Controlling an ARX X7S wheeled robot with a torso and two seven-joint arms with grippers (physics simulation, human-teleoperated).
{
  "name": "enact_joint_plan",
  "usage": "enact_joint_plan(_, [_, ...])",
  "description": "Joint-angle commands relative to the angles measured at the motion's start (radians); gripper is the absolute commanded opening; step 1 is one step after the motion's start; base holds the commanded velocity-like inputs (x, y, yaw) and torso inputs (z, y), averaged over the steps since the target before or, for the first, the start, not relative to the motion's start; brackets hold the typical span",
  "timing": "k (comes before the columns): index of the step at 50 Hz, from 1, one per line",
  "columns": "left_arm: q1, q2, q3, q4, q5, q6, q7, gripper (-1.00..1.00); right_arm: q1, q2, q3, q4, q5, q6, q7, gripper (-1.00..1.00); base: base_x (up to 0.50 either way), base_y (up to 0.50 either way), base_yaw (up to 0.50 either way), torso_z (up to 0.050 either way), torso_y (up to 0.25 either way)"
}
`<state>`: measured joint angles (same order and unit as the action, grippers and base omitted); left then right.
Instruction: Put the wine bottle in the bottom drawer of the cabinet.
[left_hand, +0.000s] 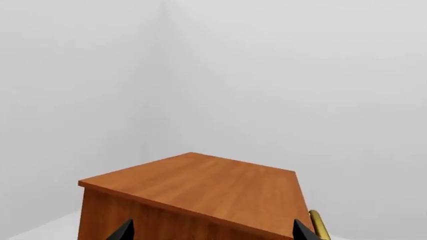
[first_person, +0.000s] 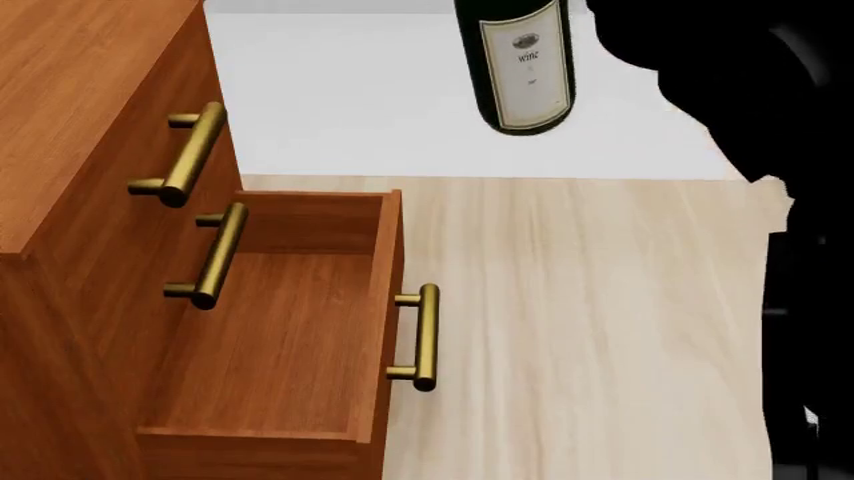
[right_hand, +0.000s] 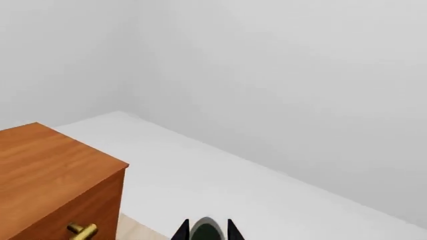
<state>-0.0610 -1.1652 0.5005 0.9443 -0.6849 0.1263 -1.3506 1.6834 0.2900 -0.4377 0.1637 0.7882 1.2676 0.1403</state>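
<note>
The right hand (right_hand: 205, 231) is seen in the right wrist view only as two black fingertips at the frame's edge, closed on either side of a rounded dark-green piece of the wine bottle (first_person: 525, 65). In the head view the right arm is shown as a black mass at the right, and the bottle is held upright above the pale floor (first_person: 601, 300), beyond and to the right of the open bottom drawer (first_person: 287, 330); its neck and cork are cut off by the top edge.

Of the left hand (left_hand: 213, 231) only two dark fingertips, set well apart, are visible at the bottom of the left wrist view, with nothing seen between them; it is posed above and in front of the cabinet (first_person: 80, 130).

The cabinet is made of smooth reddish-brown wood with a visible grain, and its flat top is seen in both wrist views. Brass bar handles are fitted to each drawer front. The bottom drawer is pulled out as a shallow rectangular box, its interior bare. The bottle's glass is glossy, with a white rectangular label. The floor is light wood planking, bordered by a plain white surface.
</note>
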Motion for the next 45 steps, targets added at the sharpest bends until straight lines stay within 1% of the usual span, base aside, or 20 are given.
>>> enact_joint_plan(1, [0.006, 0.002, -0.004, -0.003, 0.003, 0.004, 0.002, 1.0, 0.073, -0.061, -0.002, 0.115, -0.013, 0.0, -0.029, -1.0, 0.0, 0.0, 0.0, 0.0, 0.01])
enact_joint_plan(5, [0.007, 0.004, -0.004, -0.006, 0.004, 0.005, 0.005, 1.0, 0.089, -0.08, -0.014, 0.156, -0.02, -0.015, -0.043, -1.0, 0.0, 0.0, 0.0, 0.0, 0.0])
enact_joint_plan(7, [0.009, 0.005, -0.005, -0.008, 0.005, 0.008, 0.007, 1.0, 0.092, -0.097, 0.021, 0.193, 0.011, -0.01, -0.058, -1.0, 0.0, 0.0, 0.0, 0.0, 0.0])
enact_joint_plan(9, [0.012, 0.007, -0.005, -0.011, 0.005, 0.014, 0.01, 1.0, 0.097, -0.099, -0.014, 0.196, -0.012, -0.028, -0.067, -1.0, 0.0, 0.0, 0.0, 0.0, 0.0])
enact_joint_plan(24, [0.02, 0.005, -0.009, -0.01, 0.013, 0.015, 0.015, 1.0, 0.153, -0.165, -0.013, 0.38, -0.019, -0.09, -0.117, -1.0, 0.0, 0.0, 0.0, 0.0, 0.001])
enact_joint_plan(36, [0.028, 0.004, -0.01, 0.0, 0.037, 0.008, 0.012, 1.0, 0.184, -0.202, -0.024, 0.464, -0.017, -0.117, -0.14, -1.0, 0.0, 0.0, 0.0, 0.0, 0.001])
enact_joint_plan(40, [0.043, -0.004, -0.018, 0.0, 0.041, 0.028, 0.007, 1.0, 0.188, -0.21, -0.027, 0.504, -0.015, -0.131, -0.156, -1.0, 0.0, 0.0, 0.0, 0.0, 0.0])
enact_joint_plan(45, [0.048, -0.003, -0.018, -0.003, 0.048, 0.03, 0.01, 1.0, 0.181, -0.216, -0.023, 0.493, 0.0, -0.121, -0.151, -1.0, 0.0, 0.0, 0.0, 0.002, -0.079])
